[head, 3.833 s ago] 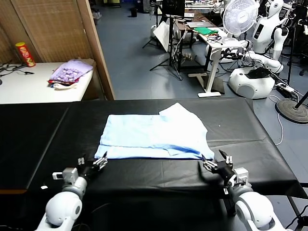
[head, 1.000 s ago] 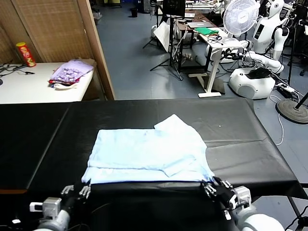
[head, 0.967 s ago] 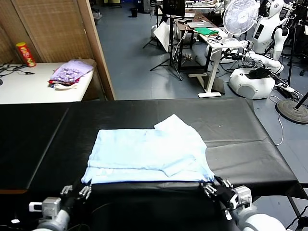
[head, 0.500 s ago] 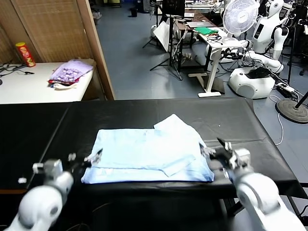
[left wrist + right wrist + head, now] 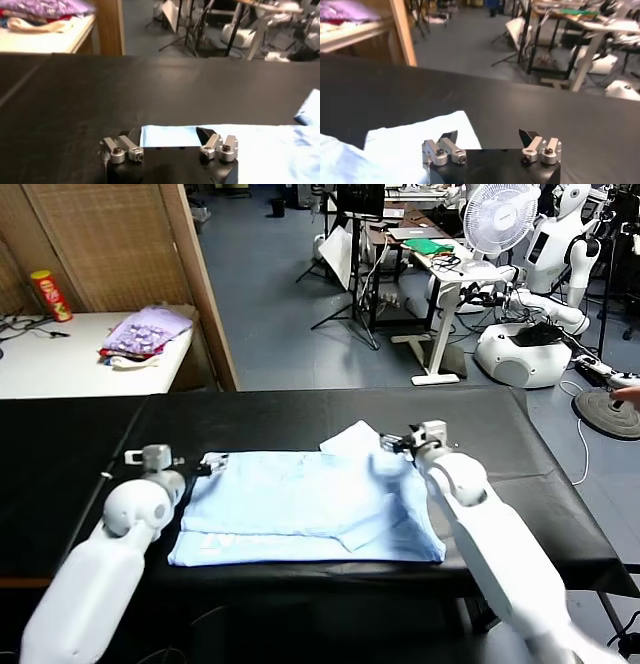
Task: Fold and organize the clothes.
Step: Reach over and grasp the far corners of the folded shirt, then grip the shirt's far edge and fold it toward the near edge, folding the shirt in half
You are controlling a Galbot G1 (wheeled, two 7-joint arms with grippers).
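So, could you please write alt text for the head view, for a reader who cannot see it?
A pale blue T-shirt lies partly folded on a black table. The left end effector is at its far left corner and the right end effector at its far right sleeve, both open.

No legible text anywhere.

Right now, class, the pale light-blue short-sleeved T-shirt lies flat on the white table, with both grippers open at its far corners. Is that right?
Not quite: the pale light-blue short-sleeved T-shirt lies on the black table, as the head view shows. The rest holds: the left gripper and right gripper are open at its far corners.
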